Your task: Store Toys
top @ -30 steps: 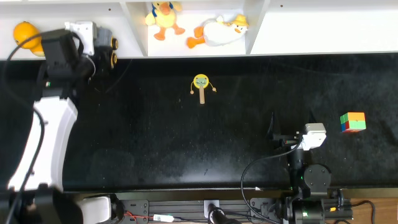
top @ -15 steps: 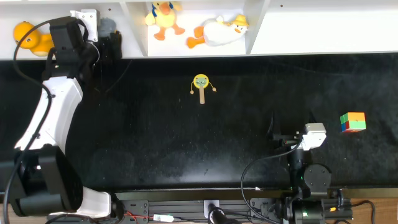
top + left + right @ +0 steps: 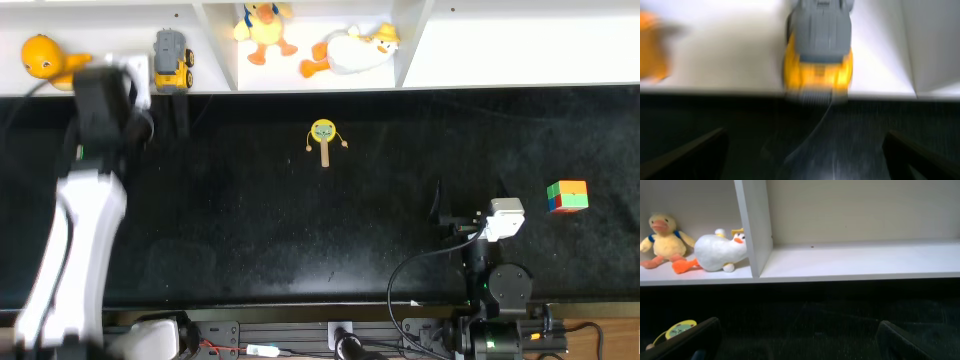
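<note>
The grey and yellow toy truck [image 3: 172, 58] [image 3: 818, 45] stands in the left compartment of the white shelf [image 3: 500, 70] at the far side of the table, right at the compartment's near edge and toward its right side, close to the upright divider [image 3: 220, 45]. An orange round toy [image 3: 42, 55] [image 3: 652, 47] sits in the same compartment, well apart on the truck's left. In the next compartment to the right are a yellow duck plush [image 3: 265, 30] and a white duck plush [image 3: 350, 50] lying on its side. The left gripper [image 3: 805, 135] hangs just in front of the truck, over the black tabletop [image 3: 250, 220], its fingers spread wide and holding nothing; between it and the truck lies a strip of tabletop and the shelf's lip. The truck's long axis runs near to far, yellow end toward the near edge and grey part deeper in; which end is its front I cannot tell. Out on the table a small rattle drum [image 3: 323, 135] lies near the middle and a coloured cube [image 3: 567, 196] at the right. The right gripper [image 3: 800, 330] rests near its base, facing the shelf, fingers spread and empty.
</note>
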Controlling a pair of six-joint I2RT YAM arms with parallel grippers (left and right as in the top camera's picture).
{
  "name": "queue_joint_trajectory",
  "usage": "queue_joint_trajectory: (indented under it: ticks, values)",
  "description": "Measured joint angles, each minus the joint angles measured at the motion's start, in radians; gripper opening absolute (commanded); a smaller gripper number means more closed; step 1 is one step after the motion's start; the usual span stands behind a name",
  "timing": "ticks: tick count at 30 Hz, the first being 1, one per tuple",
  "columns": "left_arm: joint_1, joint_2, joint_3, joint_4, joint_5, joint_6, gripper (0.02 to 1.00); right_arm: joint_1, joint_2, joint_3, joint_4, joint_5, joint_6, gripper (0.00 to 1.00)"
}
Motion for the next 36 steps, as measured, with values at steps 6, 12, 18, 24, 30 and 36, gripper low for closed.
queue_joint_trajectory:
  ticks: [6,12,18,24,30,36]
  values:
    - [0.000,-0.422,-0.353,0.202,-0.040,0.000,0.998,0.000,0.000,0.000,0.000,0.000,0.000,0.996]
    - [-0.018,-0.814,-0.681,0.386,-0.032,0.005,0.998,0.000,0.000,0.000,0.001,0.000,0.000,0.996]
    - [-0.035,-1.109,-0.880,0.404,-0.029,0.061,0.996,0.000,0.000,0.000,0.000,0.000,0.000,0.993]
    - [-0.035,-1.292,-0.985,0.333,-0.031,0.083,0.996,0.000,0.000,0.000,0.000,0.000,0.000,0.996]
    - [-0.035,-1.314,-0.985,0.333,-0.034,0.087,0.998,0.000,0.000,0.000,0.000,0.000,0.000,0.993]
    - [-0.035,-1.314,-0.985,0.333,-0.034,0.087,0.998,0.000,0.000,0.000,0.001,0.000,0.000,0.993]
